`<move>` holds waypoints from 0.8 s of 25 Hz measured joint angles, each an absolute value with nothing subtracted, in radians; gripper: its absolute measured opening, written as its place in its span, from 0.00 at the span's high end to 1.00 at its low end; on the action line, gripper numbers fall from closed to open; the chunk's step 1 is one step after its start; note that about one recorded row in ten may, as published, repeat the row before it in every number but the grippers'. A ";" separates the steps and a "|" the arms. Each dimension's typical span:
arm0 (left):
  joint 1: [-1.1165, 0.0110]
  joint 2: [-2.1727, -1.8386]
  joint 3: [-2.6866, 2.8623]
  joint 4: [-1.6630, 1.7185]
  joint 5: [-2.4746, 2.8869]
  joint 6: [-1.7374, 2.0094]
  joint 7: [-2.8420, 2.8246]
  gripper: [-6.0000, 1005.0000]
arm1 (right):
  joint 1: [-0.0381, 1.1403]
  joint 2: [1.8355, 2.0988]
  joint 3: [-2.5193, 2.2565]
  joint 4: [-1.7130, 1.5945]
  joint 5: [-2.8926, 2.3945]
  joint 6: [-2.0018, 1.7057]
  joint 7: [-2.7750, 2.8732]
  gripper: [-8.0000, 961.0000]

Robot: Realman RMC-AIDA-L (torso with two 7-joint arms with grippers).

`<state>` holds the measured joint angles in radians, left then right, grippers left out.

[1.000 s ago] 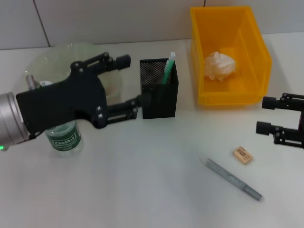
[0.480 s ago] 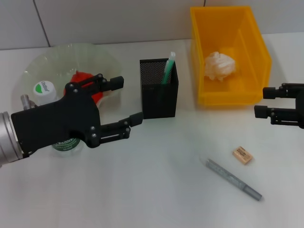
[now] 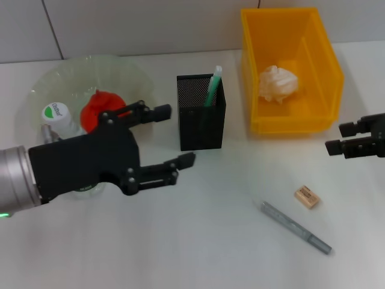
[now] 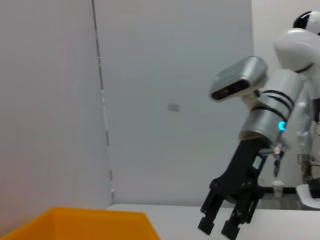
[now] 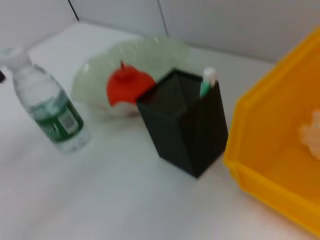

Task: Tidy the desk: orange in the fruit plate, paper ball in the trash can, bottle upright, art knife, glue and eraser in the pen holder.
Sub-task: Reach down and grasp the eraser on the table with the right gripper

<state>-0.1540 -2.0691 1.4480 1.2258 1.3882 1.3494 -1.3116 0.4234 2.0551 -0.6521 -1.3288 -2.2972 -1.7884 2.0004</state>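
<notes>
Your left tool [image 3: 165,139] hangs wide open and empty just beside the pen holder [image 3: 201,114], on the fruit plate's [image 3: 42,90] side. The orange [image 3: 99,109] sits in that plate; the bottle [image 3: 59,118] stands upright at the plate's near edge. A green stick already stands in the holder. Your right tool [image 3: 341,137] waits past the trash can [image 3: 313,66] — its fingers stand partly open. The paper ball [image 3: 278,82] lies inside the can. Nearer you than the holder, on the bare worktop [image 3: 198,241], lie the eraser [image 3: 307,197] and a grey pen-like tool [image 3: 296,227]. The eraser looks light, low and firm — pinch its long sides squarely.
</notes>
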 joint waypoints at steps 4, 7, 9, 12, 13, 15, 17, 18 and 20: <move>-0.166 -2.068 1.471 1.225 1.388 1.349 -1.312 0.20 | 0.459 2.052 -0.655 -1.337 -2.372 -1.824 2.023 0.34; -0.172 -2.068 1.480 1.225 1.388 1.348 -1.312 0.20 | 0.484 2.050 -0.687 -1.340 -2.431 -1.836 2.051 0.34; -0.174 -2.068 1.482 1.225 1.388 1.349 -1.312 0.20 | 0.499 2.049 -0.724 -1.340 -2.482 -1.837 2.075 0.34; -0.175 -2.068 1.485 1.224 1.388 1.350 -1.312 0.20 | 0.523 2.056 -0.769 -1.350 -2.567 -1.829 2.105 0.34; -0.175 -2.068 1.488 1.224 1.388 1.350 -1.312 0.20 | 0.528 2.062 -0.780 -1.357 -2.587 -1.826 2.108 0.34; -0.175 -2.067 1.497 1.223 1.388 1.350 -1.312 0.20 | 0.536 2.073 -0.810 -1.372 -2.626 -1.820 2.116 0.34; -0.175 -2.066 1.503 1.223 1.388 1.351 -1.312 0.20 | 0.540 2.075 -0.845 -1.378 -2.645 -1.811 2.136 0.34; -0.175 -2.066 1.505 1.222 1.388 1.352 -1.312 0.20 | 0.543 2.075 -0.862 -1.378 -2.648 -1.807 2.147 0.34; -0.175 -2.066 1.506 1.218 1.388 1.352 -1.311 0.20 | 0.551 2.075 -0.883 -1.377 -2.648 -1.803 2.161 0.34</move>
<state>-0.1746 -2.0662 1.5055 1.2183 1.3882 1.3515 -1.3106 0.5506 2.0752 -0.8828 -1.3774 -2.6481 -1.8032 2.1612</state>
